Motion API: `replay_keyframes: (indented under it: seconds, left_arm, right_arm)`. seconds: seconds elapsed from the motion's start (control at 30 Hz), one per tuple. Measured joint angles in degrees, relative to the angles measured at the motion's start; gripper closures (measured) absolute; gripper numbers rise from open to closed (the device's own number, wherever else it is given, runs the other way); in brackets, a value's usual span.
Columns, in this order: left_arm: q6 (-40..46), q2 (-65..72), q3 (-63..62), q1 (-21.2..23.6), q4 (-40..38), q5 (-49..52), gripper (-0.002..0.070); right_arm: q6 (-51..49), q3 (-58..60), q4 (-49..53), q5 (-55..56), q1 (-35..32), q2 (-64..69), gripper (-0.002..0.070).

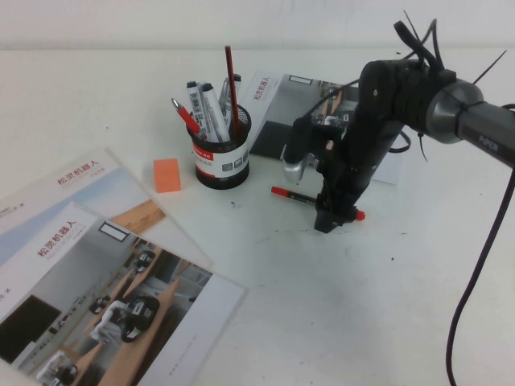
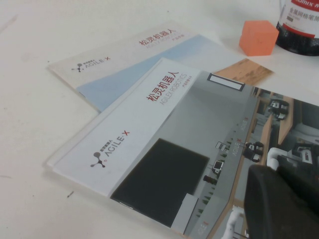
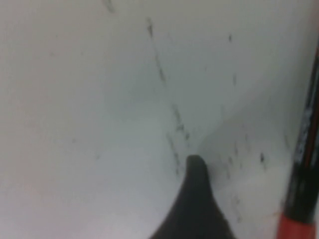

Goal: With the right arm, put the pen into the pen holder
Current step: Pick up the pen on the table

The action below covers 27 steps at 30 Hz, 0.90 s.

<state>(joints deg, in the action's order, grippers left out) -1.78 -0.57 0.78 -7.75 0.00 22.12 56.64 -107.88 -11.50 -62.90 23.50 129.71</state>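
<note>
Looking down from the high view, we are seeing the pen (image 1: 315, 202) lying flat on the white table (image 1: 362, 305), its red caps poking out either side of the right gripper (image 1: 331, 221), which is standing tip-down right over the pen's dark middle; whether its fingers are spread or pinched on the barrel we cannot tell, because the arm's own body is covering them. The pen holder (image 1: 220, 154) is sitting near, towards the robot's left of the pen, a black mesh cup with a white and red band, already crowded with white markers (image 1: 203, 106) and a thin dark-red pencil (image 1: 230, 74), with an orange block (image 1: 167, 174) just beside it. We are judging the pen to be light, stiff and smooth, so it may roll or slip; taking it around the middle should keep it balanced for tipping upright. In the left wrist view, the left gripper (image 2: 284, 204) is showing only as a dark mass hanging over the brochures (image 2: 164, 149), well apart from the pen, and its state we cannot tell. In the right wrist view, one dark fingertip (image 3: 195, 199) is reaching the table, with the pen (image 3: 304, 164) just beside it at the frame's edge.
</note>
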Motion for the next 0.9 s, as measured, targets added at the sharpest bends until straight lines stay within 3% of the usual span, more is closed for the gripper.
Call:
replay_keyframes:
  seconds: [0.27,0.63,0.8,0.9]
  left_arm:
    - [0.0,0.0,0.0,0.0,0.0,0.0,0.0676]
    - [0.0,0.0,0.0,0.0,0.0,0.0,0.0676]
    - [0.0,0.0,0.0,0.0,0.0,0.0,0.0676]
    - [0.0,0.0,0.0,0.0,0.0,0.0,0.0676]
  right_arm:
    - [-3.66,-0.21,2.32,-3.83,-0.61,0.0,0.0334]
    - [-9.51,-0.23,4.54,-3.41,-0.61,0.0,0.0412]
    - [-15.87,-0.33,7.75,-3.15,-0.5,0.0,0.0571]
    - [-18.81,-1.11,7.94,-4.01,-0.5,0.0,0.0567]
